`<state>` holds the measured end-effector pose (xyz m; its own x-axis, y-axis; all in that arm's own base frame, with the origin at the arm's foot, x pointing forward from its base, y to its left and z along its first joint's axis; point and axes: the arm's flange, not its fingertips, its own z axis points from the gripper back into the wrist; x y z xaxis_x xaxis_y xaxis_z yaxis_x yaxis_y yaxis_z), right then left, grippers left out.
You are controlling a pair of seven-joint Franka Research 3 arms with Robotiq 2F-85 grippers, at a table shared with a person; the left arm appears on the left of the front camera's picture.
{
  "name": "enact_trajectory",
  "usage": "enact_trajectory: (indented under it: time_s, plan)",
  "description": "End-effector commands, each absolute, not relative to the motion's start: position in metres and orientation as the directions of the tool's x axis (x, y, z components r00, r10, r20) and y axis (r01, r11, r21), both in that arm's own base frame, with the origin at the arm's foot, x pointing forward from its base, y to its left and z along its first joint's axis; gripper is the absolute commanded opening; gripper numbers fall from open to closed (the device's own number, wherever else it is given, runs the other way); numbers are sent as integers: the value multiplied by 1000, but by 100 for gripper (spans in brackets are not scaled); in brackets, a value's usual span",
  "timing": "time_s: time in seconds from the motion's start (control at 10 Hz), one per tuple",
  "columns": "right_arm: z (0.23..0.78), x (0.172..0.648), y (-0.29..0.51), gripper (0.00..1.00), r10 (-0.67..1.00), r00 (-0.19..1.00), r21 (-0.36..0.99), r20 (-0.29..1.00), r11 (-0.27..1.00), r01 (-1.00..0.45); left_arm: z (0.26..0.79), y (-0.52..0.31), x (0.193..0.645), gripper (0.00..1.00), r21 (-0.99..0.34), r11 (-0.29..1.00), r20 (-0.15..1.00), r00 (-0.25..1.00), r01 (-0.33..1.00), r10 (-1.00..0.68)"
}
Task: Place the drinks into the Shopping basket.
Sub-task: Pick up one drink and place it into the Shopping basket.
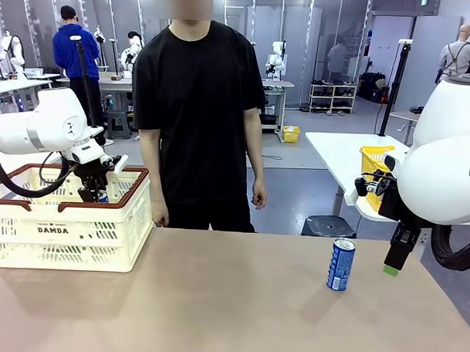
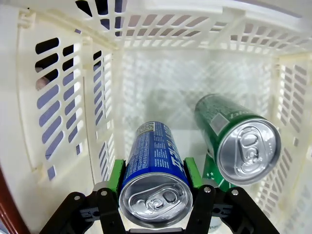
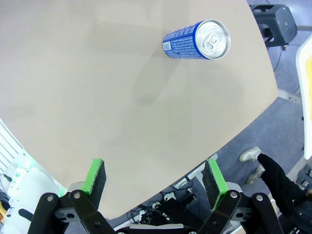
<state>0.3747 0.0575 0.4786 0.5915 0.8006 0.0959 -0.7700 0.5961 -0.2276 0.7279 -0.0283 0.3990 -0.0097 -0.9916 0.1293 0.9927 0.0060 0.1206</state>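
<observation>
The Shopping basket [image 1: 63, 232] is cream-white with rows of slots in its sides, a brown-red rim and handles, and dark "DAMDA" lettering on the front. Its floor bears a fine lattice pattern. The gripped can [image 2: 153, 146] is deep blue with white lettering and a silver top. The green can [image 2: 214, 122] carries white markings and a silver top. The standing can [image 1: 341, 265] is blue with white print, silver on top. The left gripper [image 2: 153, 163] and right gripper [image 3: 155, 165] are black with bright green pads [image 3: 95, 178]. The worktop [image 1: 215, 307] is a plain greyish tan. The person's T-shirt [image 1: 195, 105] is black.
</observation>
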Motion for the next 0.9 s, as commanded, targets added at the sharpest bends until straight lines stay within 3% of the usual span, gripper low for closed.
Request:
enact_trajectory:
  time_s: [0.0, 0.8]
  plan:
    - [477, 375, 57, 100, 800, 593, -225, 97, 598, -770, 404, -26, 739, 58, 117, -31, 170, -50, 993, -984]
    - [477, 375, 57, 100, 800, 593, -225, 97, 598, -770, 385, -35, 743, 58, 17, -58, 89, -59, 998, -994]
